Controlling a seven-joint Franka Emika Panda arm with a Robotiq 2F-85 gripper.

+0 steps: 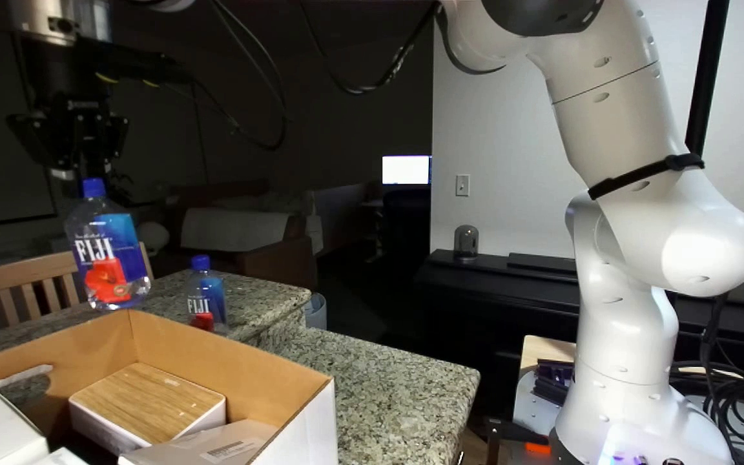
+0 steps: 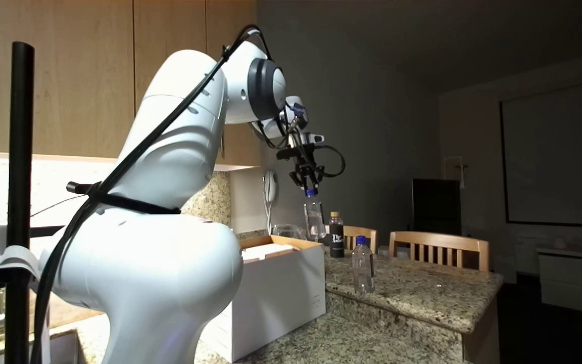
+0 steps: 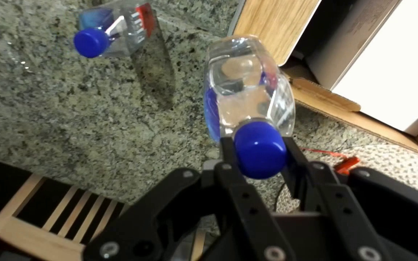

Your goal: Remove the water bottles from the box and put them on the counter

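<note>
Fronting a dim room (image 2: pixel 372 116), the counter (image 2: pixel 437 293) bears a water bottle (image 2: pixel 363 267).

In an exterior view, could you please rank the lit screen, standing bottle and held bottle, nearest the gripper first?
1. Held bottle: hanging from the gripper.
2. Standing bottle: on the counter.
3. Lit screen: far in the background.
</note>
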